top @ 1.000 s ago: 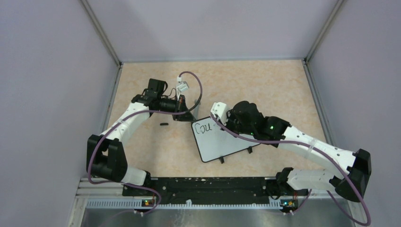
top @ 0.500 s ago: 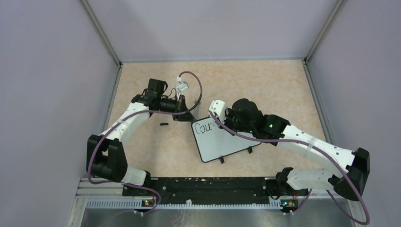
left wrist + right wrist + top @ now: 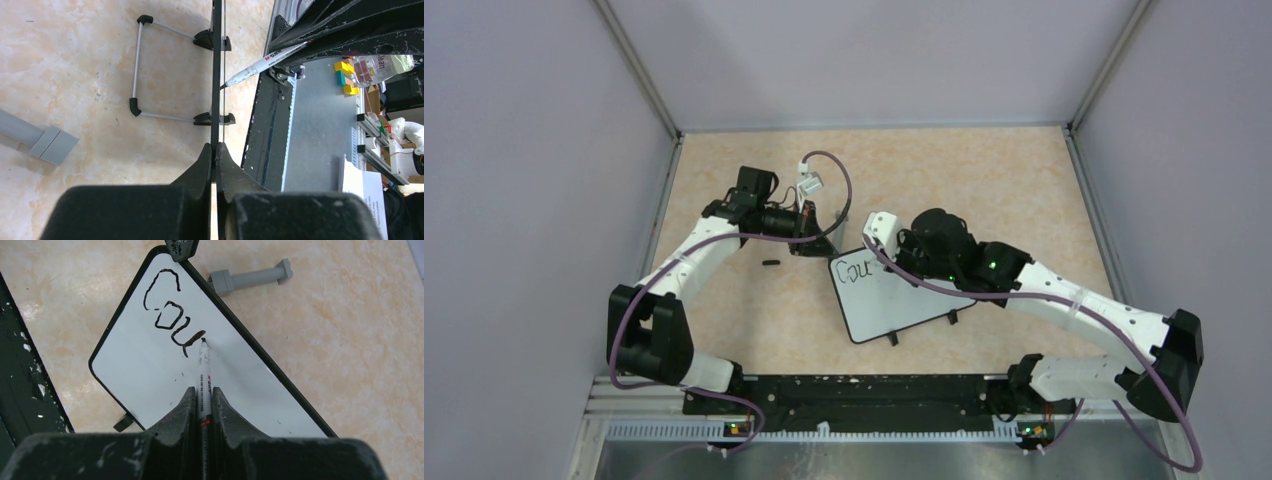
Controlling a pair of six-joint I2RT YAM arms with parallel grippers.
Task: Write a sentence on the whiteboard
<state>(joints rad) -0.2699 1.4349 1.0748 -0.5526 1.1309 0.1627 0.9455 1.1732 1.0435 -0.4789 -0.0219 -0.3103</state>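
The right gripper (image 3: pixel 202 392) is pinching a white marker pen (image 3: pixel 203 371), its tip touching the flat white black-rimmed whiteboard (image 3: pixel 145 375) just after black handwritten letters "Cou" (image 3: pixel 170 322). The left gripper (image 3: pixel 215 150) is clamping the board's far rim, near the middle of the beige worktop (image 3: pixel 984 180).

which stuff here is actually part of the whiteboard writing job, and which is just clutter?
In use:
whiteboard, its edge clamped by the left gripper
marker, held in the right gripper
sentence, reading "Cou" so far

Lying about:
grey bolt-like part beside the board
small black piece on the table
yellow and teal blocks
plastic bottle
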